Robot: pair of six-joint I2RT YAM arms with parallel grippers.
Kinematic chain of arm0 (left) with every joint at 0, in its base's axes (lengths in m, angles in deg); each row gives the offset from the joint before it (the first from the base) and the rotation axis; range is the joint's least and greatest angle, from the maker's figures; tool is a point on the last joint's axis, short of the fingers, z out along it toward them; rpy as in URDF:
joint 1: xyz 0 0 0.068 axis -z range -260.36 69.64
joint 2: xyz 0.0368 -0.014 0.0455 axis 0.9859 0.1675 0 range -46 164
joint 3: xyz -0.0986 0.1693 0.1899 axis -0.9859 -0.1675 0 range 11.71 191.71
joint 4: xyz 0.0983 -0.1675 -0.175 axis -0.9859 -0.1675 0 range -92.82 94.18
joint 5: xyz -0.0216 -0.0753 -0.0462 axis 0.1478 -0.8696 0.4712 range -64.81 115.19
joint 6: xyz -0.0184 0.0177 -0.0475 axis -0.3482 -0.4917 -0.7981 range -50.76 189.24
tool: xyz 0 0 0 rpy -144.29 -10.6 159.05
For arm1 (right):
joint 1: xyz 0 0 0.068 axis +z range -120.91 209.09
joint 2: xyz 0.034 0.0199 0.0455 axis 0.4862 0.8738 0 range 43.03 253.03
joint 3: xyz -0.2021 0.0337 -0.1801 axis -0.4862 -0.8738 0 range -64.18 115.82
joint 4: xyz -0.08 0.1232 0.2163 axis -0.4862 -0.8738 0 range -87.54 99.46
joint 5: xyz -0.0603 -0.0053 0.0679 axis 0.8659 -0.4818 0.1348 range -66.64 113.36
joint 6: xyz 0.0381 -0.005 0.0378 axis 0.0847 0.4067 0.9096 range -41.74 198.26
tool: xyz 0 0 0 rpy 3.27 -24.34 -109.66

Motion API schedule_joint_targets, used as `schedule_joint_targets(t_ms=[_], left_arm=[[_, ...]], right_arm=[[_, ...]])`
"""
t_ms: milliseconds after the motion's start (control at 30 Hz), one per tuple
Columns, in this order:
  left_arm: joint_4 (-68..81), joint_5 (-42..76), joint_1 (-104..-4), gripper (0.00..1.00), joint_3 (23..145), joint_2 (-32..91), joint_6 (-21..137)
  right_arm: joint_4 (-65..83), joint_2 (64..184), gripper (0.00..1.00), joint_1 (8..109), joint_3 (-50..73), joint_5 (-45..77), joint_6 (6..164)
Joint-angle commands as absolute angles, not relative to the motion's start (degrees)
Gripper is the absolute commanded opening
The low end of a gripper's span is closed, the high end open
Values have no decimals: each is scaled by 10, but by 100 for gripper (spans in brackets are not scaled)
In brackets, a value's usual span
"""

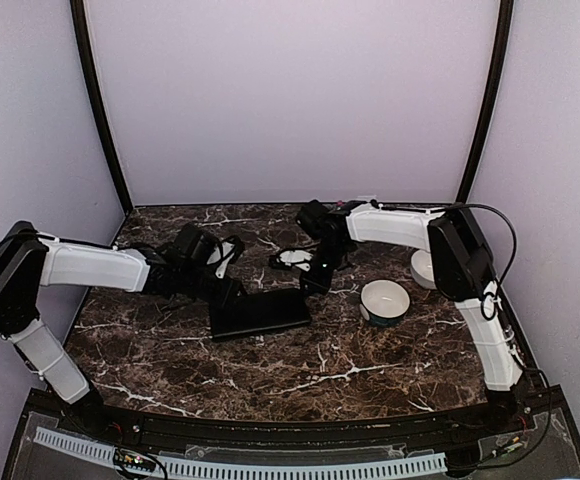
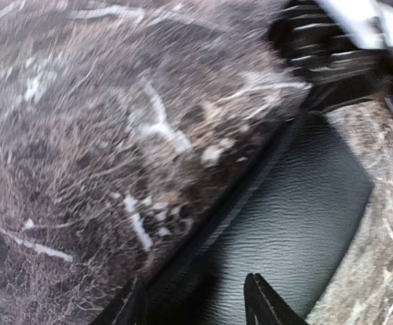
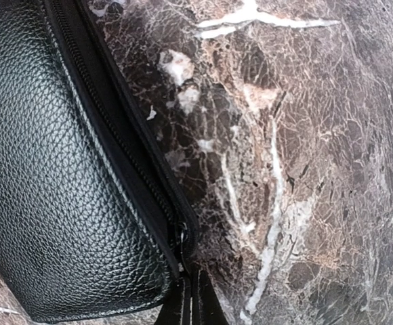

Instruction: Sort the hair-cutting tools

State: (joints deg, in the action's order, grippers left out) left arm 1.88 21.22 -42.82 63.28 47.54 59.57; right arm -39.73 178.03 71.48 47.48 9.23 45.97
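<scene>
left end effector (image 2: 195,281) spread over case (image 2: 298,223); right end effector (image 3: 189,288) pinched alongside.

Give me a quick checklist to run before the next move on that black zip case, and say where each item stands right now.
1. Left gripper open, straddling the edge of the case: ok.
2. Left wrist view sharp enough to judge contact: not ok, it is blurred.
3. Right gripper at the end of the zip, fingers together: ok.
4. Zip pull actually pinched: cannot tell, the pull is hidden.
5. Case lying flat on the table: ok.
6. Near bowl apart from both grippers: ok.
</scene>
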Motion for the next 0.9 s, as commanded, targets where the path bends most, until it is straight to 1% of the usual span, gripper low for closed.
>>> schedule_joint_targets(t_ms=[0,67,133,367,433,533,733,867], left_arm=[[28,215,-369,51,640,432,685],[31,206,-352,51,646,455,719],[17,198,-349,49,663,489,718],[-14,196,-349,34,682,572,680],[-60,226,-349,31,693,603,653],[-76,216,-349,26,684,631,621],[-42,208,-349,23,638,630,577],[-24,202,-349,23,628,631,568]], right_arm=[[-392,1778,0,719,457,83,454],[-384,1774,0,719,447,85,453],[-383,1774,0,718,441,88,451],[-377,1754,0,716,405,99,442],[-371,1741,0,710,386,101,441],[-367,1722,0,700,358,103,441],[-340,1656,0,694,255,103,442],[-320,1631,0,714,202,94,449]])
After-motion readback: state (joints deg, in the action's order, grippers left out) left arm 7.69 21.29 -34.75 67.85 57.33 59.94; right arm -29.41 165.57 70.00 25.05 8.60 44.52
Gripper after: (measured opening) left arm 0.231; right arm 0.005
